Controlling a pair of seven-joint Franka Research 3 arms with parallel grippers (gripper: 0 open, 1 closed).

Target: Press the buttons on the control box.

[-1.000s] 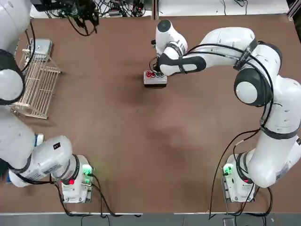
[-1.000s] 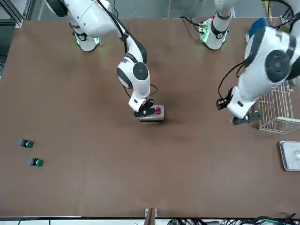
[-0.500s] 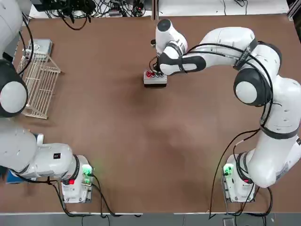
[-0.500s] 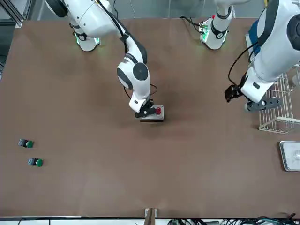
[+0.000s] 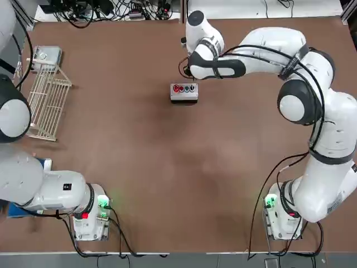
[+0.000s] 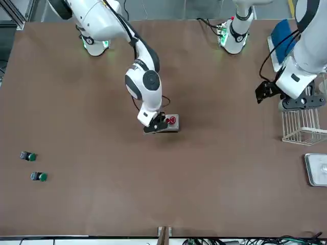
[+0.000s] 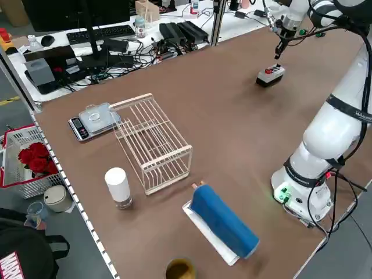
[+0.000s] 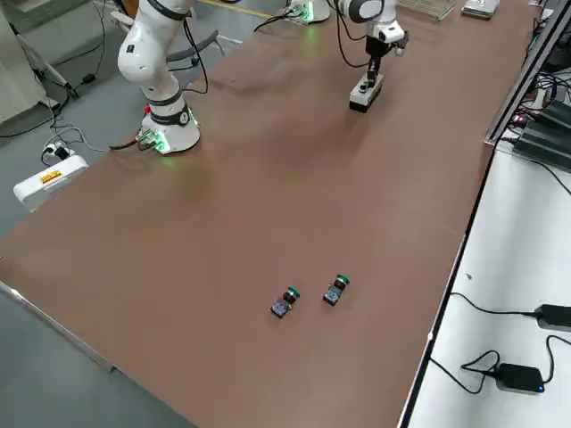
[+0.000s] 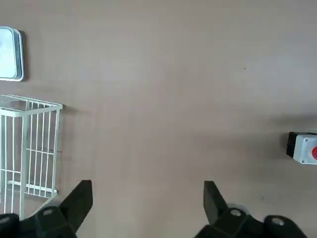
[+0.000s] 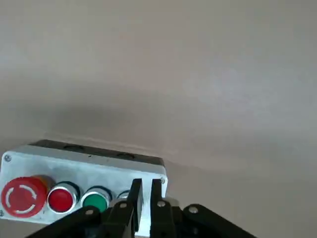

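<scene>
The control box (image 5: 184, 92) sits on the brown table toward the far middle, light grey with a dark base. Its buttons (image 10: 61, 198) run in a row: a large red cap, a smaller red one, a green one, and one more partly behind my fingers. My right gripper (image 10: 144, 192) hangs just above the box's end, off the buttons, fingers shut and holding nothing. In the front view it (image 6: 155, 125) is beside the box (image 6: 170, 124). My left gripper (image 9: 146, 201) is open and empty, up over the wire rack (image 6: 302, 125) at the table's left side.
A white wire rack (image 5: 47, 101) and a small scale (image 5: 46, 54) stand at the far left. Two loose green-and-black round pieces (image 6: 28, 156) (image 6: 39, 176) lie at the right side. A blue object on a tray (image 7: 224, 222) and a white cylinder (image 7: 118, 186) stand near the left arm's base.
My right gripper has lifted off the box, so the whole button row now shows from above. The left gripper has opened and swung outward over the rack.
</scene>
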